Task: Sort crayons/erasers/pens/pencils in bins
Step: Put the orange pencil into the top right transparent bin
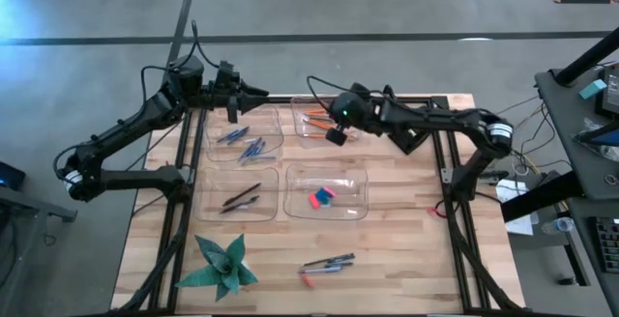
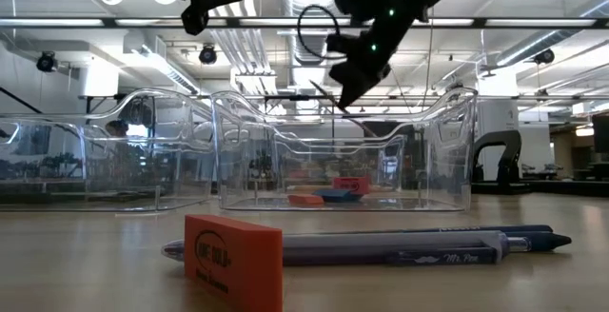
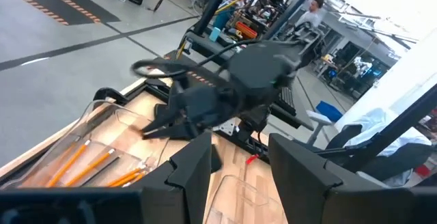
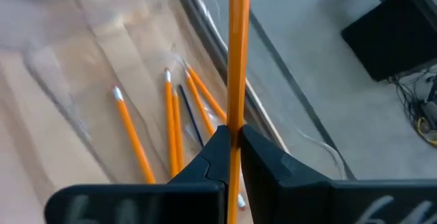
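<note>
One pencil (image 4: 238,53) pinched upright (right fingers (image 4: 232,149)), above pencil bin (image 1: 302,139)

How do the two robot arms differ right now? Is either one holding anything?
The right gripper has its jaws shut on an orange pencil; the left gripper has its jaws apart and holds nothing. The right gripper hangs over the bin of pencils, the left gripper over the far rim of the bin of blue crayons. Both are dark and raised above the table's far side.

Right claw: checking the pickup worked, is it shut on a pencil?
Yes: the right claw is shut on an orange pencil, over the bin of pencils.
</note>
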Motion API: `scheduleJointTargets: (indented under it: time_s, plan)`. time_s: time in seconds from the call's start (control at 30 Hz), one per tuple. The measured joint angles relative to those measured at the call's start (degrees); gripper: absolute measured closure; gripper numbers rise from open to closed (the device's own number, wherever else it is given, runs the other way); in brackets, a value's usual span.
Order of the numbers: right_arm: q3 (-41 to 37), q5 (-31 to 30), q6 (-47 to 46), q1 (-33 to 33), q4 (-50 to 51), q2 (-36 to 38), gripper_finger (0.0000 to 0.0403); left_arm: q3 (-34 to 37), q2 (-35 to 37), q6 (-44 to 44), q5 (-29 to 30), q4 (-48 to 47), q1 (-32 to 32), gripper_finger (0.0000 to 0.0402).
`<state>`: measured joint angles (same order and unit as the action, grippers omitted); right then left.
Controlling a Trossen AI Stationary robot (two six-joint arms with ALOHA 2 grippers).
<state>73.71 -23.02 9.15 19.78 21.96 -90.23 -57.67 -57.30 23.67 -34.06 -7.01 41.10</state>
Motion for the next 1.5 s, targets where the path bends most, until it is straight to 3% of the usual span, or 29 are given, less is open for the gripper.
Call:
scheduleJointTargets:
  time_s: [0.13, 0.37, 0.77, 0.97, 1.5]
  plan:
    - [0.00, 3.20, 4.96, 2.71, -1.89, -1.86, 0.0385, 0.00, 0.00, -0.01, -0.01, 0.01, 0.00, 0.0269]
    - [0.00, 14.91, 11.55, 8.08, -1.58, -6.26, 0.0385, 0.00, -0.42, 0.04, 0.25, 0.04, 0.00, 0.0269]
    - [2.58, 28.17, 15.64, 15.07, -0.41, -10.69, 0.0385, 0.00, -1.09, 3.07, 1.65, 0.07, 0.02, 0.0269]
    - [11.31, 33.42, 16.97, 17.52, 11.09, -16.84, 0.0385, 0.00, -1.16, 4.52, 2.75, 0.11, 0.02, 0.0269]
    - [37.84, 33.75, 25.49, 17.75, 35.15, -34.85, 0.0385, 0.00, -1.16, 4.67, 4.58, 0.07, 0.00, 0.0269]
